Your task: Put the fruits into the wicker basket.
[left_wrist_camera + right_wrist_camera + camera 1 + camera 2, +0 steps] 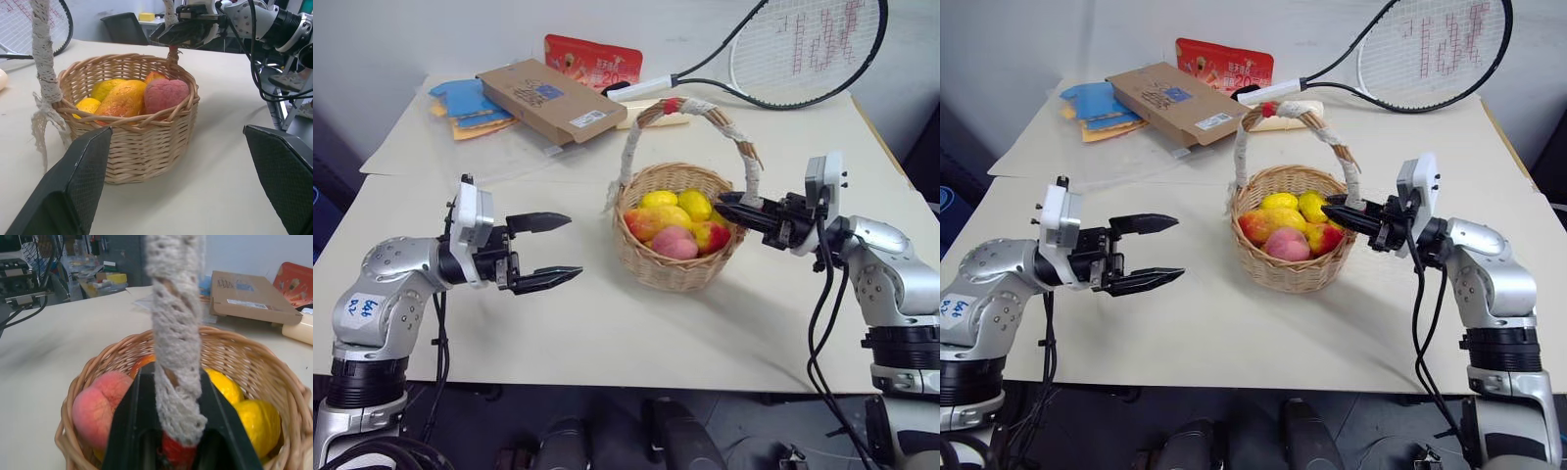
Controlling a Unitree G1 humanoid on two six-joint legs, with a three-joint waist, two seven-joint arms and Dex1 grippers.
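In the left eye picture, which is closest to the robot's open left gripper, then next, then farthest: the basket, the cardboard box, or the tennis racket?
From the left gripper:
1. Wicker basket, just to its right on the table.
2. Cardboard box, farther back, at the table's far side.
3. Tennis racket, farthest, at the far right corner.

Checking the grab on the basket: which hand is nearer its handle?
Right. The right hand is shut on the wicker basket's handle near its base; the left hand hangs open, apart, beside the basket.
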